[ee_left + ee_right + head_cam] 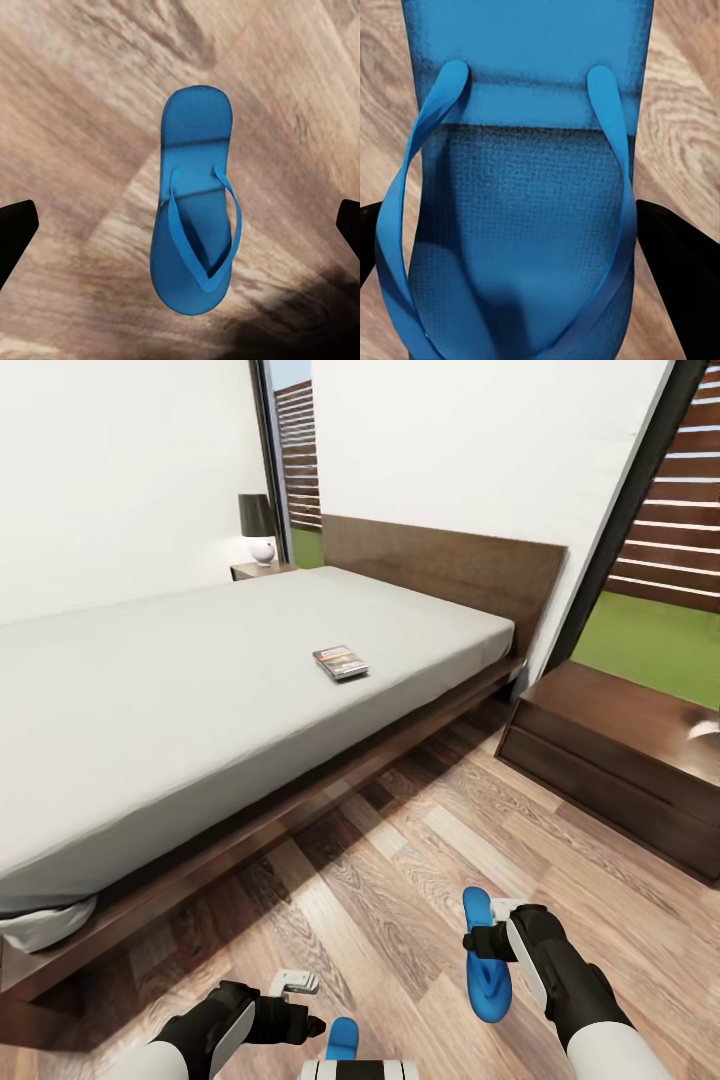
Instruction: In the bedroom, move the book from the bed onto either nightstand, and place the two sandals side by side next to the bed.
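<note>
Bright blue rubber sits between the right pincer [487, 943] fingers: the right sandal [487, 956] is pinched across its width, the black fingers [675, 270] showing at both edges of the sole in the right wrist view, straps [405, 202] facing the camera. In the head view this sandal lies lengthwise over the brown wood-plank floor [380, 880]; whether its sole touches the planks cannot be told. The left pincer [312, 1024] hangs spread, its dark fingertips [15, 225] far apart at either edge of the left wrist view, with the second sandal [196, 199] lying flat on the floor between them, untouched. In the head view that sandal [342, 1038] is partly hidden at the lower edge, well apart from the first. Further out, the bed [200, 690] carries the book [340, 661] on its pale-grey mattress, towards the headboard [450, 565]. One nightstand [610, 760] stands just beside the bed on the robot's right; the other nightstand [262, 569] sits at the far side under a black-shaded lamp [258, 525]. Windows [660, 560] show grass and slatted fence.
</note>
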`<state>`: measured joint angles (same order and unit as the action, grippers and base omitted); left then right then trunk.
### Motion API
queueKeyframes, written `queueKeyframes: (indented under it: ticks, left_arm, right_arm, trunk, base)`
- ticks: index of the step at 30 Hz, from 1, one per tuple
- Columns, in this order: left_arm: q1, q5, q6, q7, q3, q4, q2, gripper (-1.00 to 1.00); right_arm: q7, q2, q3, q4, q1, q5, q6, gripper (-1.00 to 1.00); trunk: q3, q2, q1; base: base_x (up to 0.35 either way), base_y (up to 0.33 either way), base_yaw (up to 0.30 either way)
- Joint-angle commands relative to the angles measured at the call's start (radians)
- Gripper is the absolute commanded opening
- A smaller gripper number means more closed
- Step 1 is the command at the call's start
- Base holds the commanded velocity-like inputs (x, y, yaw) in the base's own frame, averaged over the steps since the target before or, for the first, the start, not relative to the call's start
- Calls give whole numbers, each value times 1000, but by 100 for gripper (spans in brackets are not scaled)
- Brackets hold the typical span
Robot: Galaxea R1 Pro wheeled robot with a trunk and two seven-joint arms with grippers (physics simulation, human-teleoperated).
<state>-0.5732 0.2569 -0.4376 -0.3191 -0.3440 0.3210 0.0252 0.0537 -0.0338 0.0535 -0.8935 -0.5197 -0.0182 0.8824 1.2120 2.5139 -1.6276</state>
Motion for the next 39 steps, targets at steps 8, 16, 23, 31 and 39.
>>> queueKeyframes:
  ticks: [8,16,23,31,39]
  left_arm:
    - [0,10,-6,2,-6,1,-1,100]
    - [0,10,-6,2,-6,1,-1,100]
    - [0,10,-1,2,-6,1,-1,100]
    - [0,10,2,2,-6,1,-1,100]
    - [0,10,2,2,-6,1,-1,100]
  right_arm:
    - [5,0,2,-1,0,-2,5,-100]
    - [5,0,2,-1,0,-2,4,-100]
    - [5,0,2,-1,0,-2,4,-100]
    - [5,0,2,-1,0,-2,5,-100]
    - [5,0,2,-1,0,-2,5,-100]
  trunk:
    - [1,0,0]
    - [1,0,0]
    - [1,0,0]
    - [1,0,0]
    - [1,0,0]
  base:
    - [0,0,-92]
    - [0,0,-11]
    - [0,0,-36]
    - [0,0,-74]
    - [0,0,-8]
